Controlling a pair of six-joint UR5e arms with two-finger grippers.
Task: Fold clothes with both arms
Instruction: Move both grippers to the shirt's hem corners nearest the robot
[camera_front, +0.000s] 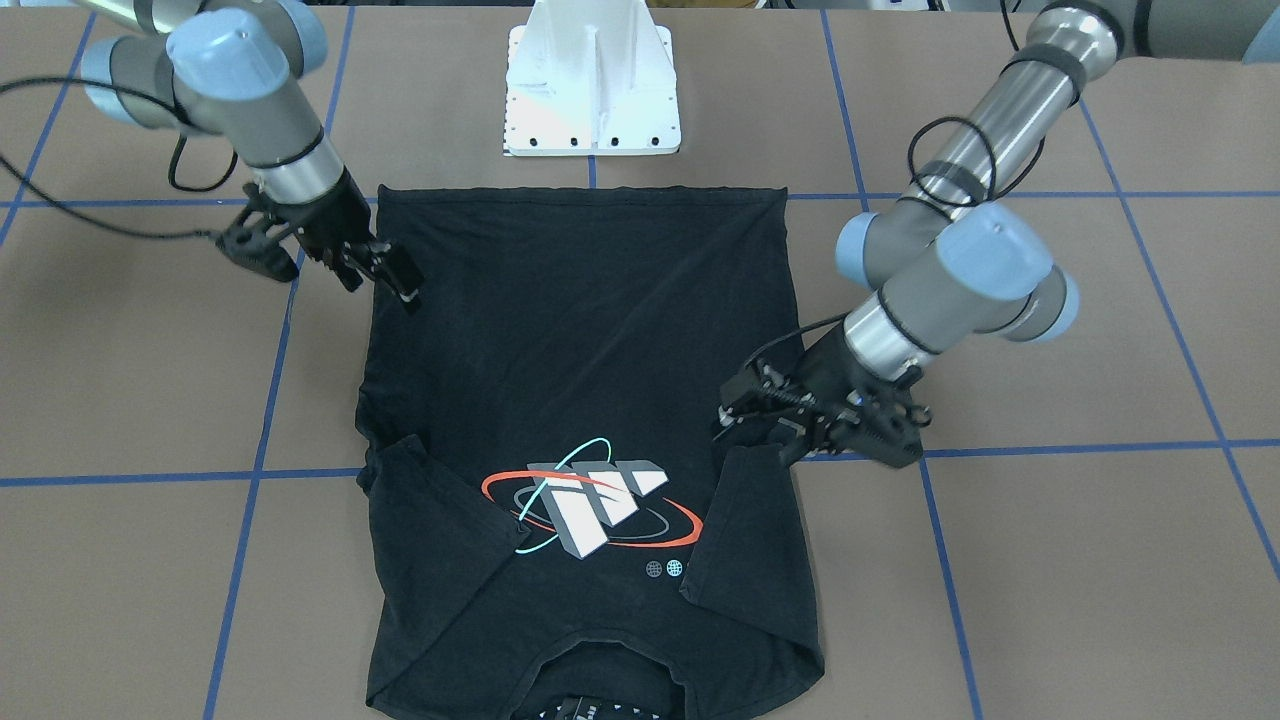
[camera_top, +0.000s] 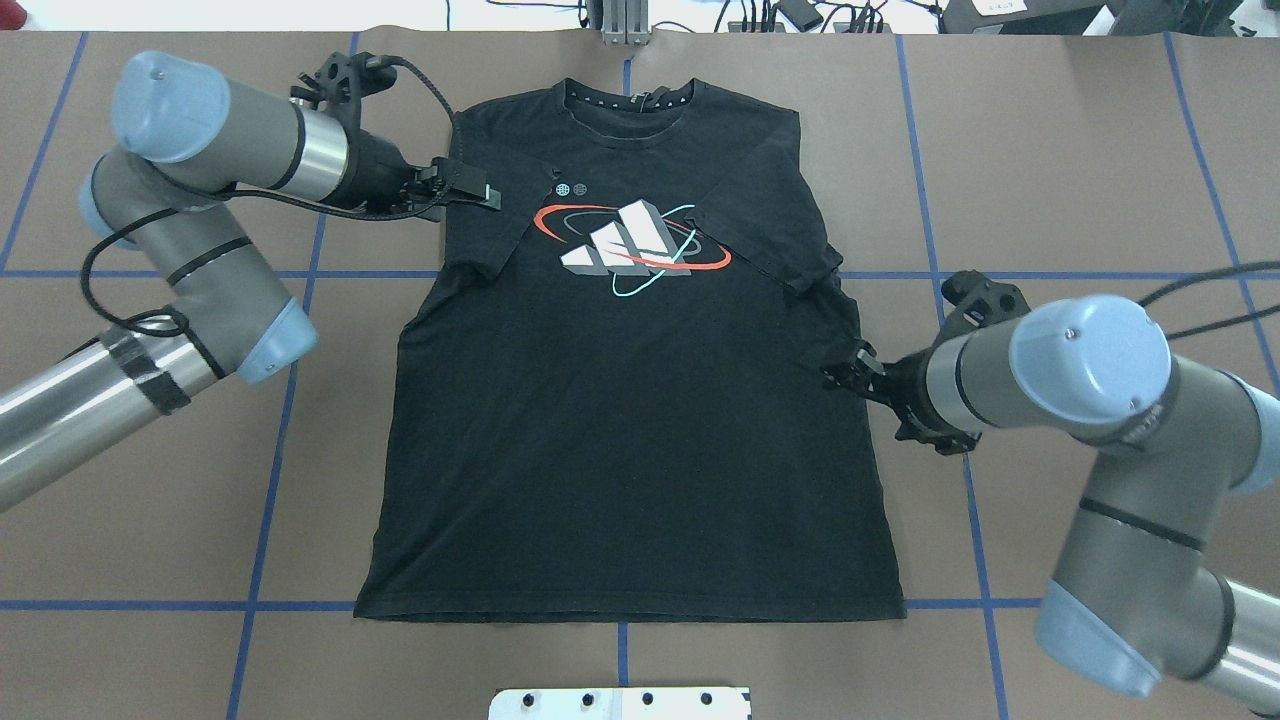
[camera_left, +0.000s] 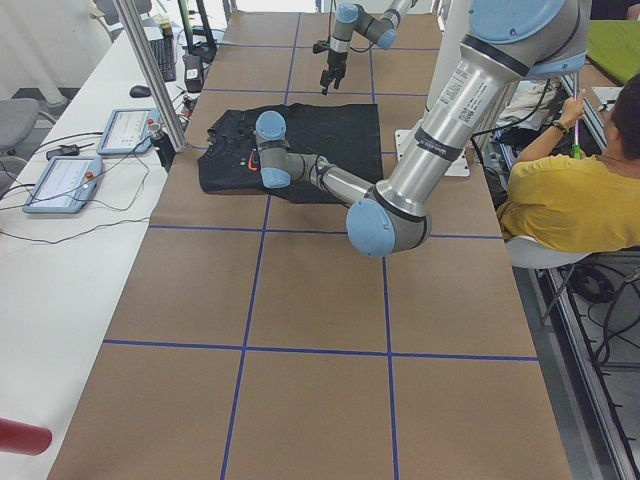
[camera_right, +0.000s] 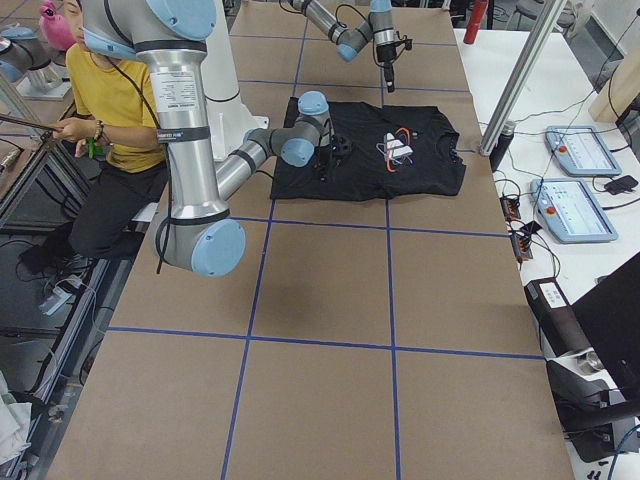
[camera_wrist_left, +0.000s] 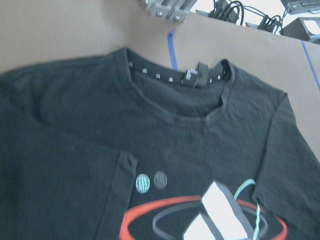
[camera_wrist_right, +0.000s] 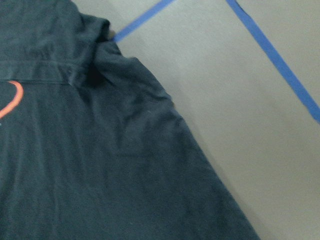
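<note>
the t-shirt (camera_top: 620, 450) lies flat on the counter (camera_top: 150, 520), logo print (camera_top: 630, 245) up, midway between my arms so either can reach it. from above, its long axis runs 12 to 6: collar at 12, far from my base, hem at 6, nearest it. the left sleeve (camera_top: 500, 235) and right sleeve (camera_top: 775, 250) are turned in over the chest, i judge to square the sides for folding. my left fingers (camera_top: 468, 189) hover over the folded left sleeve at 10 o'clock; they're parted. my right fingers (camera_top: 843, 377) sit at the shirt's side edge at 3 o'clock, spread and empty, probably placed to pinch that edge.
</note>
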